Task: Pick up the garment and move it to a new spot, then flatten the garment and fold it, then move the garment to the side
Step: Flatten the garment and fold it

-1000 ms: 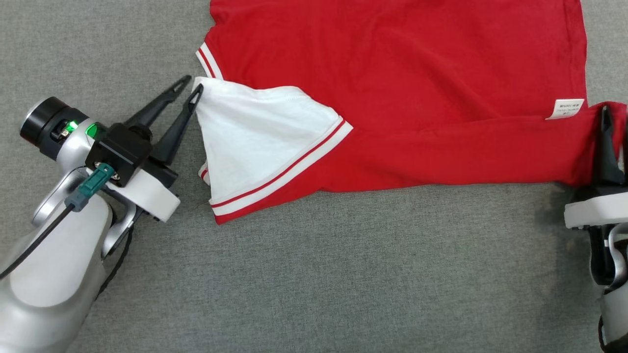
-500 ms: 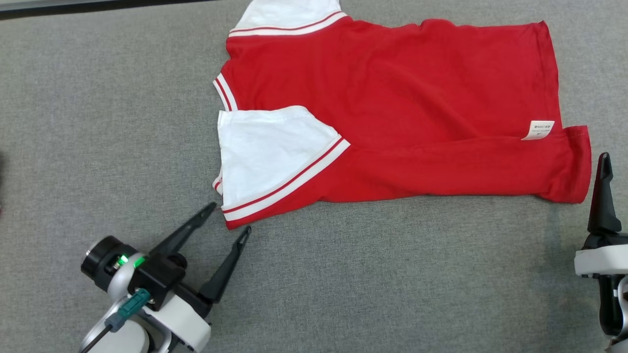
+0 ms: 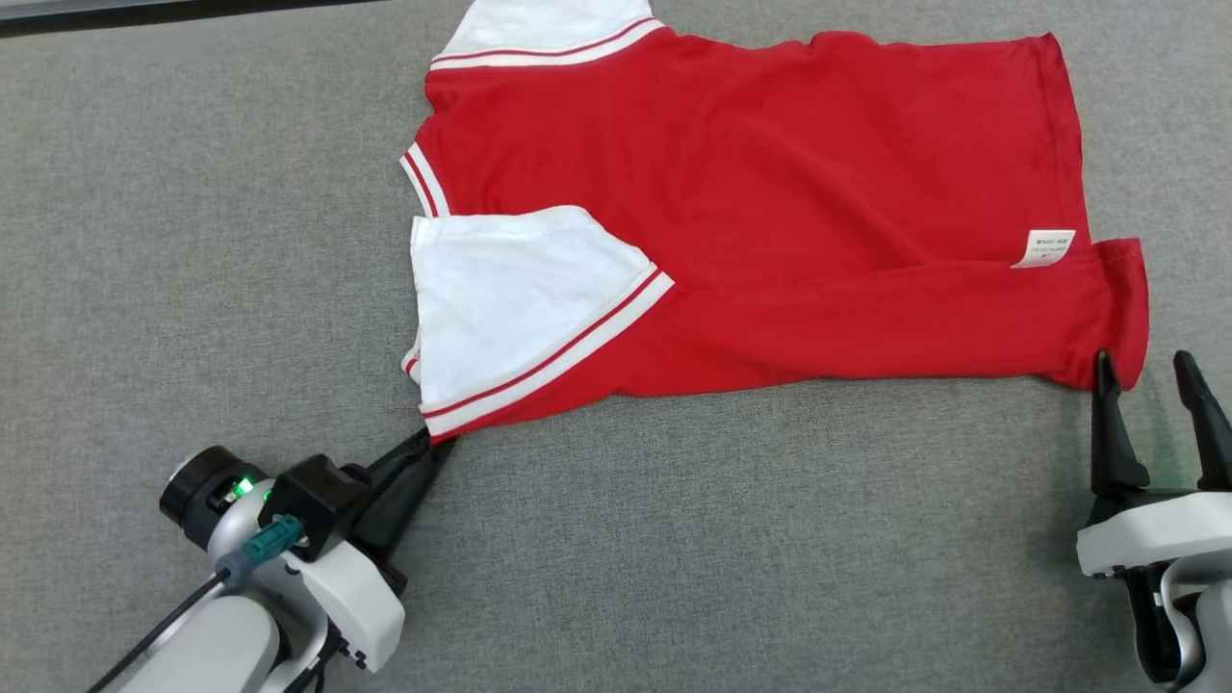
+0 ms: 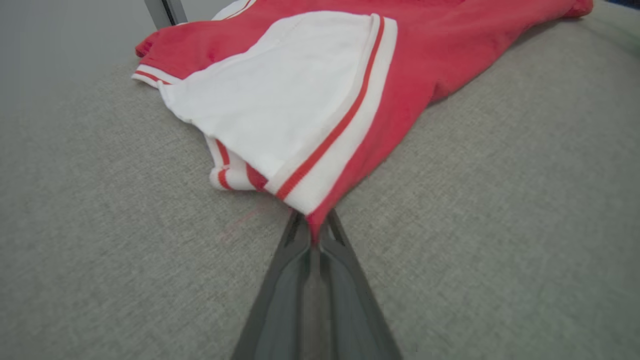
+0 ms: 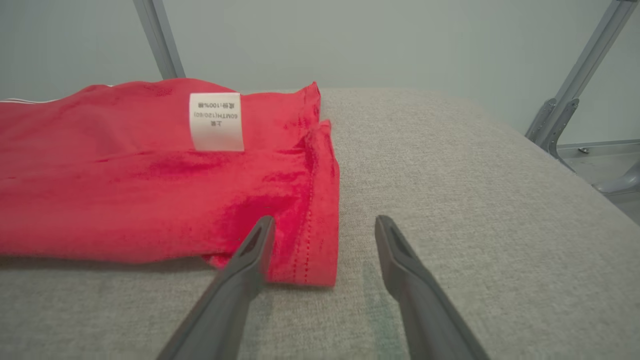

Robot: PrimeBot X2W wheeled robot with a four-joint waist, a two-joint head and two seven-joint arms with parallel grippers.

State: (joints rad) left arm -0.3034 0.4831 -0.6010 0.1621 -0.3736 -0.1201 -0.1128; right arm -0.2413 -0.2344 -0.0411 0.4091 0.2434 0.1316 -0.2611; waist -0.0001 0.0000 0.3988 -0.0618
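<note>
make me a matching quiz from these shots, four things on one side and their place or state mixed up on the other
Things:
1. left hand
2. right hand
3. nearer white sleeve
4. label

Places or states:
A. open, at the hem corner
B. lying on red cloth near the hem
C. shut on a corner of the garment
D. folded over the red body

Pairs: 1-C, 2-A, 3-D, 4-B
</note>
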